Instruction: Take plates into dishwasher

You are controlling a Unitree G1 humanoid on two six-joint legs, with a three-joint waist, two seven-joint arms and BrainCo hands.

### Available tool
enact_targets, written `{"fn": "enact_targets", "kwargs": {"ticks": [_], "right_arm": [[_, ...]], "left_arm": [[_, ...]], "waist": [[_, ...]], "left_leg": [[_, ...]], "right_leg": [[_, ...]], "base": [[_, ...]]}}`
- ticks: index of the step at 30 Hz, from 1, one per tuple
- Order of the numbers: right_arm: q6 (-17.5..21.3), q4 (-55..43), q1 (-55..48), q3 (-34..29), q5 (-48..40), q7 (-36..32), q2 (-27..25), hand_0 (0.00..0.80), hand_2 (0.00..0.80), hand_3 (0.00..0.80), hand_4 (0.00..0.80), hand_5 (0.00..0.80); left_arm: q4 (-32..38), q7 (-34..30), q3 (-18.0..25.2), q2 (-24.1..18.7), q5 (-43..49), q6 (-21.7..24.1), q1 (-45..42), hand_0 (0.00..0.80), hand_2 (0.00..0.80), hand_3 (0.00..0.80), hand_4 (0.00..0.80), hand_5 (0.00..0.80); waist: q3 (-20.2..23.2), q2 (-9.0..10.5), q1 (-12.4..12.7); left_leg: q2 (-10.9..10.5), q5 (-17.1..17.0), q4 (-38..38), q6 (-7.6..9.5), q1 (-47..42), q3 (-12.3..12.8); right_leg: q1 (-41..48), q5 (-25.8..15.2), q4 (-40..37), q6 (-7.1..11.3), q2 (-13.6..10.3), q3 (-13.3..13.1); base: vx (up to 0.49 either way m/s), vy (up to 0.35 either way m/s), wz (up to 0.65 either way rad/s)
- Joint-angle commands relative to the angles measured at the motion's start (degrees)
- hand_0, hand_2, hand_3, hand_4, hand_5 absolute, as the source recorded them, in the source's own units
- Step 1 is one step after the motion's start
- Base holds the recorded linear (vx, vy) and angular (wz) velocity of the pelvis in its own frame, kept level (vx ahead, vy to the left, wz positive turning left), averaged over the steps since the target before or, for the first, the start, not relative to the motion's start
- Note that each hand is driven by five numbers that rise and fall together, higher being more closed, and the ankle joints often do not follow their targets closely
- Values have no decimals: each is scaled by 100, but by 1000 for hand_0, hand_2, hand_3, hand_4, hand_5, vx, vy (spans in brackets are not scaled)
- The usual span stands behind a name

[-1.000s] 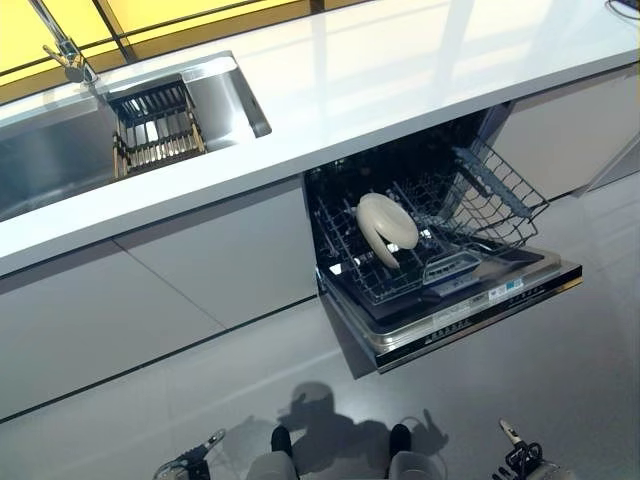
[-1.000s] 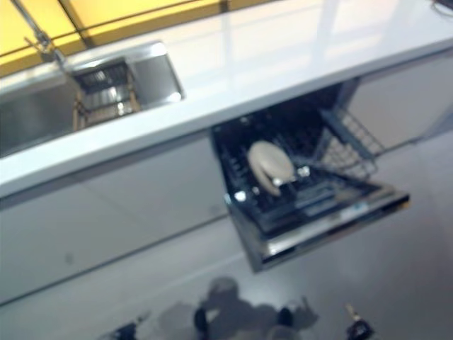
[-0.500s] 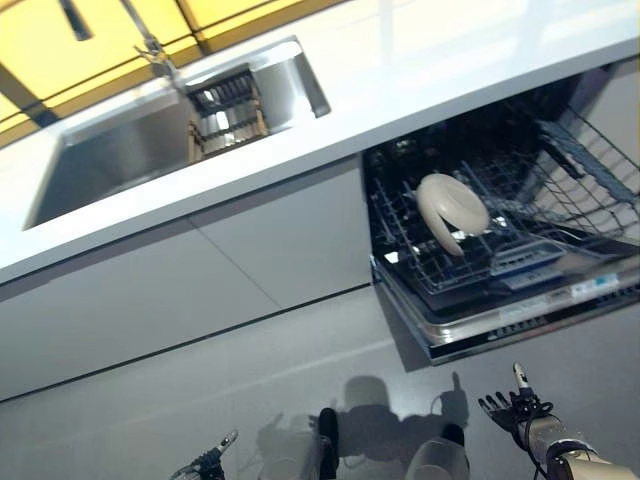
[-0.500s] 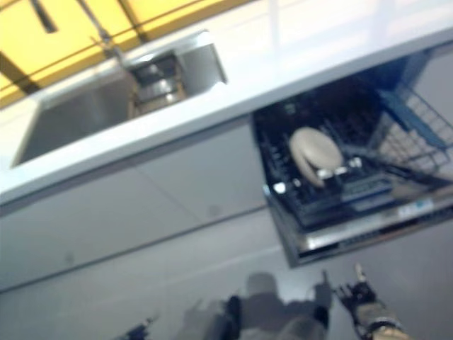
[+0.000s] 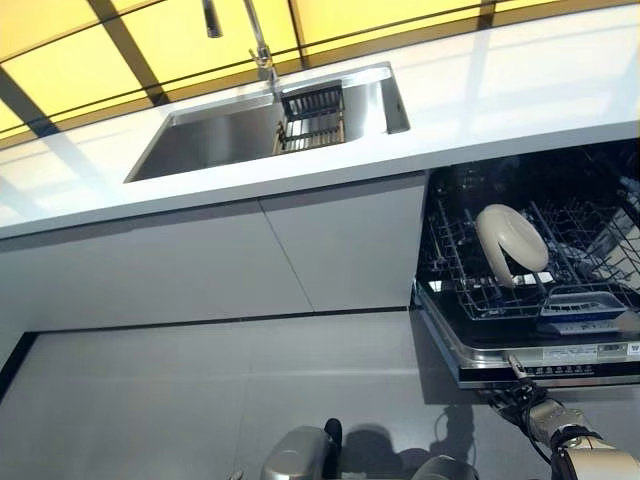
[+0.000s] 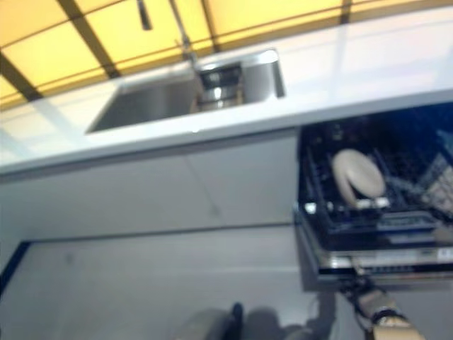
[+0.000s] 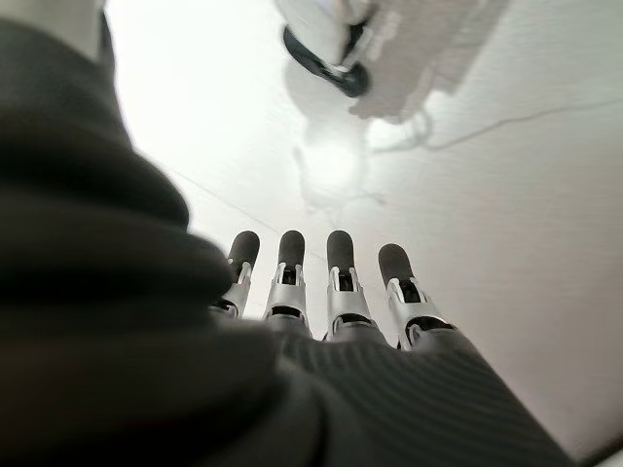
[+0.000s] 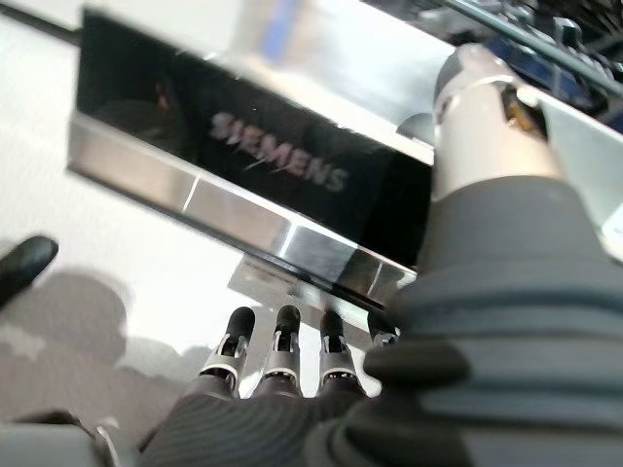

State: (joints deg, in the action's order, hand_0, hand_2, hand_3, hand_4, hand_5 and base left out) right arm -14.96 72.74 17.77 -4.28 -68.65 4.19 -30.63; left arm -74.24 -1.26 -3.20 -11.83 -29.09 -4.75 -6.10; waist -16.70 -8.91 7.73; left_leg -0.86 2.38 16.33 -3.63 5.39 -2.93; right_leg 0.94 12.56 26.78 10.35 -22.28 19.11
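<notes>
The right robot hand (image 5: 527,402) is nearest, low over the floor (image 5: 200,390) just in front of the lowered dishwasher door (image 5: 560,355). Its fingers (image 8: 282,355) are extended straight and grasp nothing. The left robot hand (image 7: 321,321) appears only in its own wrist view; its fingers are likewise straight and empty, above bare floor.

Beyond the door, the lower rack (image 5: 470,290) of the open dishwasher (image 5: 450,200) is pulled out. Two cream plates stand on edge between the rack tines (tilted slightly). A second wire rack (image 5: 625,240) lies to the right, cut by the view edge.

Above, the white worktop (image 5: 520,95) spans the cabinets. A steel sink (image 5: 220,135) is set into it, with a wire drainer basket (image 5: 310,120) at its right end. The tap (image 5: 258,45) rises behind the sink.
</notes>
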Motion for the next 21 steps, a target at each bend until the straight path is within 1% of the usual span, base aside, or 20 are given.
{"fn": "enact_targets", "kwargs": {"ticks": [1,4,8,13,17,21], "right_arm": [[731,-1503,1990,-298,-463,-1380,363,0,0,0,0,0],[904,-1703,2200,-195,-605,-1501,344,0,0,0,0,0],[957,-1816,2458,-113,-647,-1473,265,0,0,0,0,0],[927,-1798,2657,-71,-850,-1527,156,0,0,0,0,0],[950,-1852,2645,-39,-836,-1558,187,0,0,0,0,0],[887,-1726,2582,-109,-852,-1666,138,0,0,0,0,0]], "left_arm": [[150,-47,-8,-553,389,-23,118,0,0,0,0,0],[177,-85,16,-668,524,-25,80,0,0,0,0,0],[196,-115,-41,-738,656,-9,27,0,0,0,0,0],[114,-161,-53,-838,755,-6,16,0,0,0,0,0],[51,-177,-6,-888,861,53,0,0,0,0,0,0],[37,-169,-3,-907,914,95,4,0,0,0,0,0]], "waist": [[208,368,624],[220,473,735],[256,550,831],[326,635,891],[392,712,909],[460,763,914]], "left_leg": [[143,278,429,167,12,172],[187,266,438,178,-11,144],[208,289,489,207,-28,110],[252,297,504,221,-68,108],[310,238,403,214,-109,145],[358,172,285,189,-135,165]], "right_leg": [[465,-182,-166,-665,266,192],[610,-232,-272,-613,310,289],[741,-252,-332,-577,353,338],[870,-288,-426,-536,412,360],[952,-349,-602,-487,480,359],[1001,-416,-791,-455,545,360]], "base": [[48,-92,19],[52,-75,7],[66,-43,17],[55,-38,5],[22,-48,3],[4,-36,3]]}}
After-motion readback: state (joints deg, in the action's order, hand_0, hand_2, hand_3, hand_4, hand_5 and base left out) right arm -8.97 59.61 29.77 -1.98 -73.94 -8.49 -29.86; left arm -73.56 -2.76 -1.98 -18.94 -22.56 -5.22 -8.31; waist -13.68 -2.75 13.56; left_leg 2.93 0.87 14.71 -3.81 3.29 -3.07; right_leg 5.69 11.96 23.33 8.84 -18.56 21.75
